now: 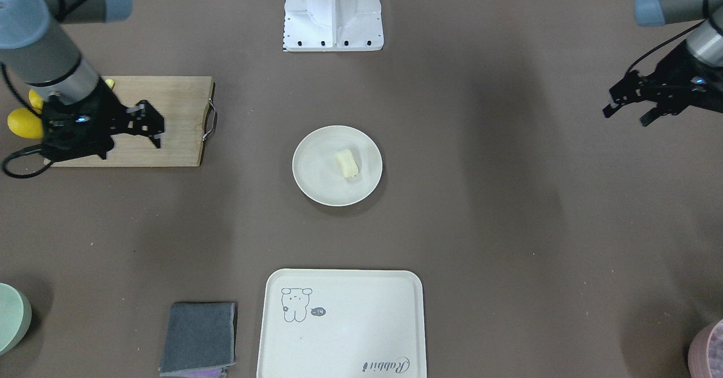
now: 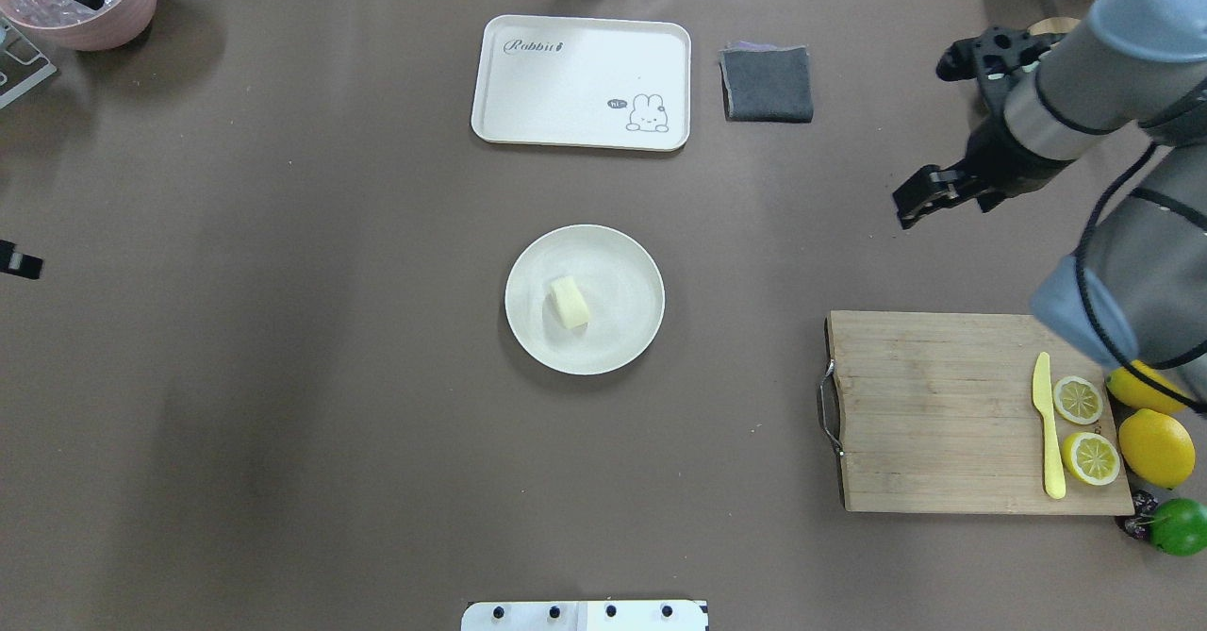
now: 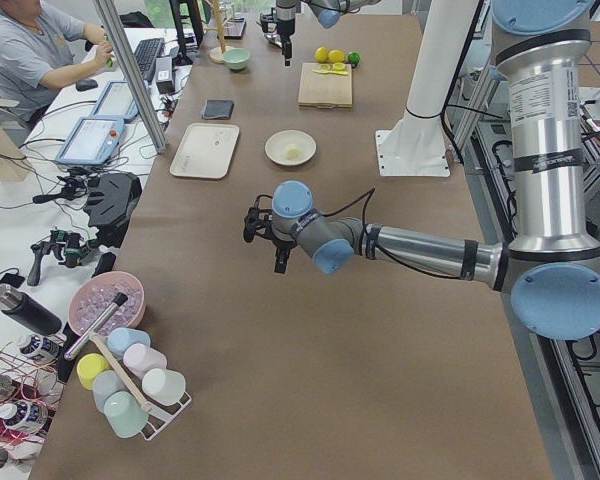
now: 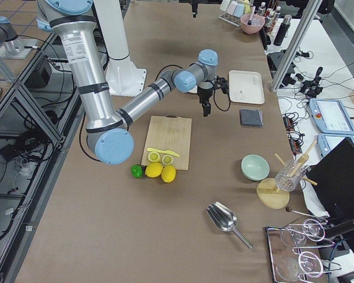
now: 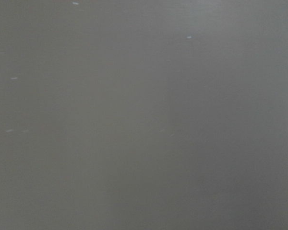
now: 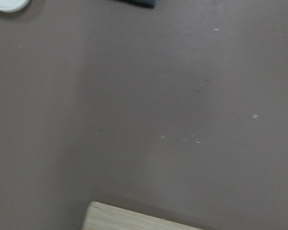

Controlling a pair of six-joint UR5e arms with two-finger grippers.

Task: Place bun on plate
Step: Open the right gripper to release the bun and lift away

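The bun (image 1: 347, 163) (image 2: 570, 303), a small pale cream-yellow block, lies on the round off-white plate (image 1: 308, 169) (image 2: 624, 273) at the table's middle, a little off centre. My right gripper (image 1: 151, 124) (image 2: 922, 141) hovers open and empty over the wooden cutting board's edge, well away from the plate. Far out on the other side, my left gripper (image 1: 624, 117) also hangs open with nothing in it; only a sliver of it shows at the overhead view's left edge. Both wrist views show mostly brown table, with no fingers in them.
The cutting board (image 2: 934, 405) carries lemon slices (image 2: 1078, 399) and a yellow knife (image 2: 1045, 423); whole lemons (image 2: 1156, 446) and a lime (image 2: 1181, 525) lie beside it. A cream tray (image 2: 566, 84), a grey cloth (image 2: 768, 84) and a pink bowl (image 2: 94, 18) stand along the far edge. A person (image 3: 35, 50) sits beyond.
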